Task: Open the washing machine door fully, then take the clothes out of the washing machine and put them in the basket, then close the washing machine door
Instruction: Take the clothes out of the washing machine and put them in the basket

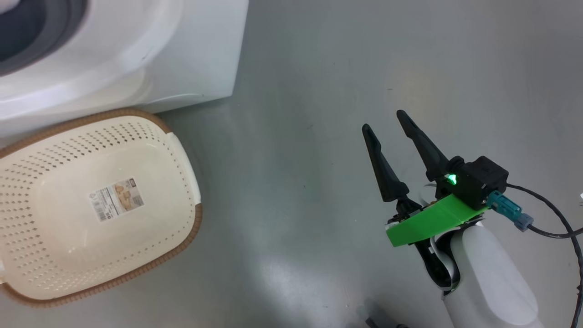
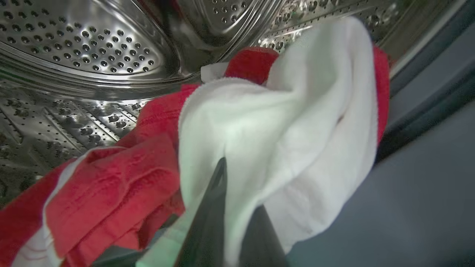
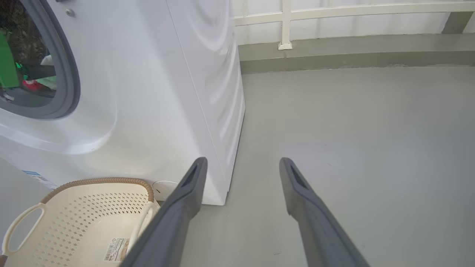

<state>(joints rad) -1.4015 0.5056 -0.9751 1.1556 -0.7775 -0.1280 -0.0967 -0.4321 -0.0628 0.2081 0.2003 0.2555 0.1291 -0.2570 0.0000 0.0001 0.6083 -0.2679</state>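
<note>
Red and white clothes [image 2: 289,126] lie heaped inside the steel drum [image 2: 85,48] of the washing machine [image 1: 191,54]. My left gripper [image 2: 239,193] is in the drum, shut on a white fold of the clothes. A bit of red clothes [image 3: 31,85] shows through the grey gasket [image 3: 70,85] of the machine's round opening. The cream basket [image 1: 150,150] stands empty on the floor against the machine's front. My right gripper [image 1: 384,120] hovers open over bare floor, well to the right of the basket. The washing machine door is out of view.
Grey floor [image 1: 309,205] spreads to the right of the machine and the basket. A low ledge with a white railing [image 3: 334,15] runs along the far side. A black cable [image 1: 555,223] trails from my right wrist.
</note>
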